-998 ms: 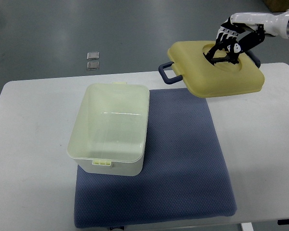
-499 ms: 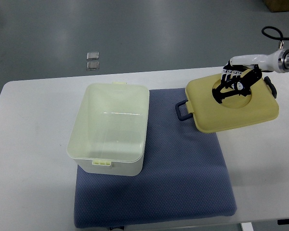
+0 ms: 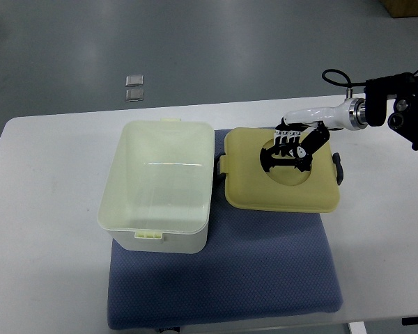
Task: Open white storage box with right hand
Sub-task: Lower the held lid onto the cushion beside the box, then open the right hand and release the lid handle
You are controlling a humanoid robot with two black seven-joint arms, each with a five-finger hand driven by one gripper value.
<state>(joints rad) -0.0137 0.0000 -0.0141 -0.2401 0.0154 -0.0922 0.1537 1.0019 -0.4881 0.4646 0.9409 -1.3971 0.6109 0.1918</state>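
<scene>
The white storage box (image 3: 160, 184) stands open on the blue mat (image 3: 265, 271). Its lid (image 3: 282, 182) is held just right of the box. The right hand (image 3: 291, 147) grips the lid's recessed centre; only lowering and release are left.

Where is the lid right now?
The lid is held over the blue mat, right beside the open box, right of centre in the top view, with the right hand in its round recess.
</scene>
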